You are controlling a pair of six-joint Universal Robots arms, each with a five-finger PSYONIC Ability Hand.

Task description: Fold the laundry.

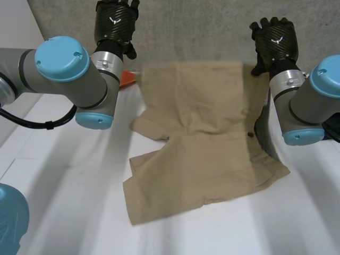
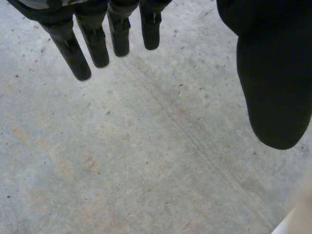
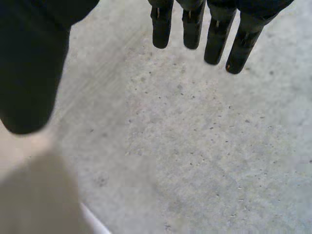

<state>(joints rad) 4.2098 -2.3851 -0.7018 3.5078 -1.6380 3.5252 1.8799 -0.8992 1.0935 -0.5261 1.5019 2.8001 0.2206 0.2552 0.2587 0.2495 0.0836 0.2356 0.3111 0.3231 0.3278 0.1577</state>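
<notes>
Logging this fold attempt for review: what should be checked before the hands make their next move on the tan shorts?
1. Left hand empty: ok, fingers straight, in front of the concrete wall.
2. Right hand empty: ok, fingers straight, nothing between them.
3. Hands on the cloth: not ok, both are raised above the table.
4. Tan shorts lying flat: not ok, wrinkled, with a bunched fold on the left hand's side.
5. Orange thing clear of the shorts' far corner: cannot tell.
</notes>
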